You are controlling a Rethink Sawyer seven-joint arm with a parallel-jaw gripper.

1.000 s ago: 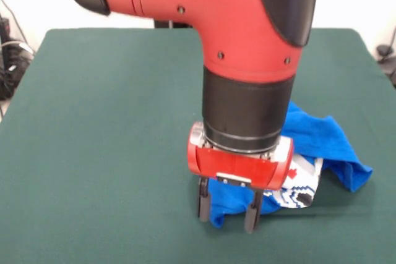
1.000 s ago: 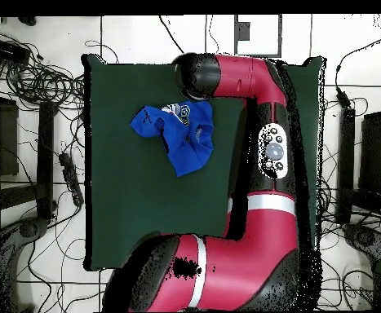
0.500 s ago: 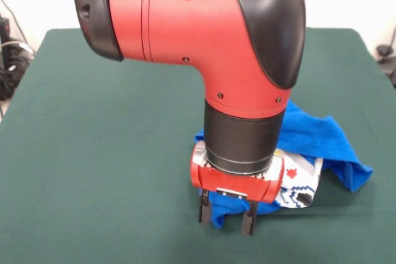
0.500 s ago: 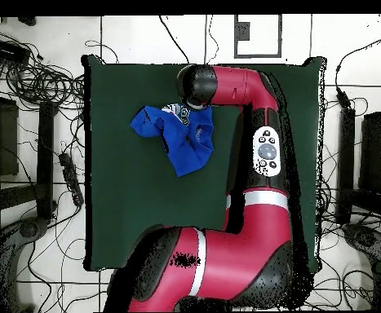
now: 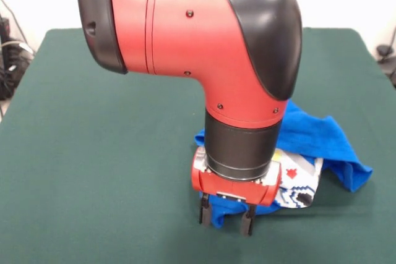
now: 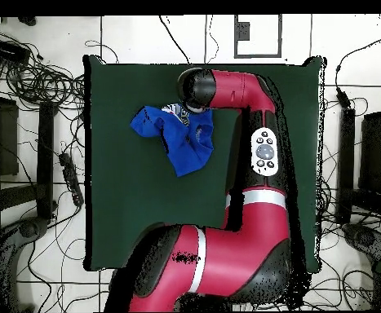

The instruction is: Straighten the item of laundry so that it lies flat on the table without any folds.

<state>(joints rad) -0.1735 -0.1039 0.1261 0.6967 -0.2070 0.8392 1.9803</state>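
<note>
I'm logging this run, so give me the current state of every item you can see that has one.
T-shirt: crumpled in a folded heap, not flat, print partly showing.
Tool: open, fingers straddling the shirt's near edge, tips down at the cloth.
Table: green cover lying smooth, shirt resting on it.
Arm: bent over the shirt, reaching down.

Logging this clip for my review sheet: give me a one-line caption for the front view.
Red arm's open tool straddles the near edge of a crumpled blue T-shirt on the green table.
</note>
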